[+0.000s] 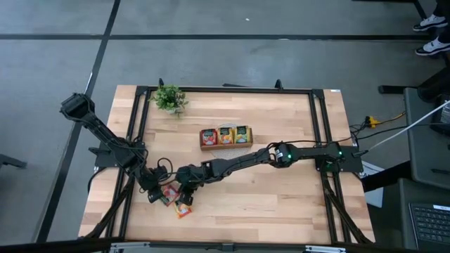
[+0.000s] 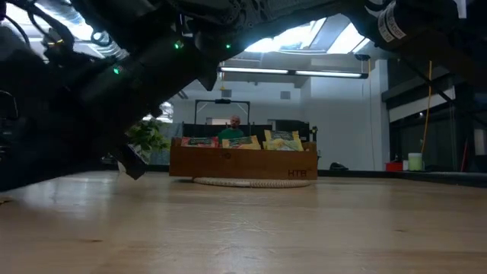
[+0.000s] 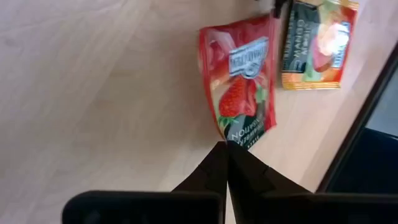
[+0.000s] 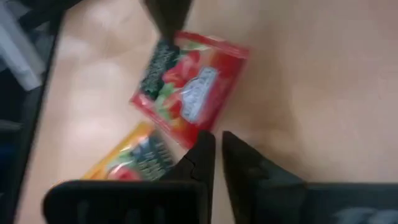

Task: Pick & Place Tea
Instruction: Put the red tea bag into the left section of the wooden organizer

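Two sachets: a red square tea sachet (image 1: 169, 192) with a strawberry picture, held just above the table, and an orange square tea sachet (image 1: 183, 208) lying flat on the pale wooden table (image 1: 281, 197), near its front left part, close together.
Left gripper: the left gripper (image 3: 226, 146) has its dark fingers pressed together, pinching the lower corner of the red sachet (image 3: 239, 81); the left wrist view shows this, and the orange sachet (image 3: 317, 43) just beyond.
Right gripper: the right gripper (image 4: 217, 140) sits at the opposite edge of the same red sachet (image 4: 189, 93); its fingers stand a narrow gap apart, and I cannot tell if they grip anything.
High view only: both arms meet over the sachets; the long brown wooden tray (image 1: 226, 136) sits mid-table with red, orange and yellow-green sachets in its three compartments, well apart from the grippers; a small green potted plant (image 1: 169, 98) stands by the far edge.
Low view only: the tray (image 2: 243, 161) from the side, sachet tops showing above its wall; a person behind it in the room.
Hard to make out: in the low view dark arm parts fill the top and left, hiding both loose sachets and both fingertips; the right wrist picture is smeared, and the orange sachet (image 4: 127, 158) is partly covered by that gripper's body.
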Available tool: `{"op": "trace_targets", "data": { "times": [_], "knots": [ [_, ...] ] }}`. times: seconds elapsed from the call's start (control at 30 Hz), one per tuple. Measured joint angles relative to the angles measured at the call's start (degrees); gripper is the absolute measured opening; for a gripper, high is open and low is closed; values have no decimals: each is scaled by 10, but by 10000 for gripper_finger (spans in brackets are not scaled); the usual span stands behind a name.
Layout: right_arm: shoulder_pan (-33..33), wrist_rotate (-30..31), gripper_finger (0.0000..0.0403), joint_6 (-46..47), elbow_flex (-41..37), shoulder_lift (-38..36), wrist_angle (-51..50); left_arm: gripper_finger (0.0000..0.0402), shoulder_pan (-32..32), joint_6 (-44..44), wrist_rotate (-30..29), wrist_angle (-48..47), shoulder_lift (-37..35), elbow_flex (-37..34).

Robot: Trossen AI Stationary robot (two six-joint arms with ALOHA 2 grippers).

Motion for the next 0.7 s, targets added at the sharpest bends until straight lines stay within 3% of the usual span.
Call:
{"op": "trace_targets", "data": {
  "times": [0.2, 0.7],
  "knots": [
    [0, -53, 77, -9, 8, -37, -31, 2, 0, 9, -7, 2, -25, 1],
    [0, -55, 128, -24, 8, -168, -157, 2, 2, 81, -77, 57, -111, 2]
  ]
}}
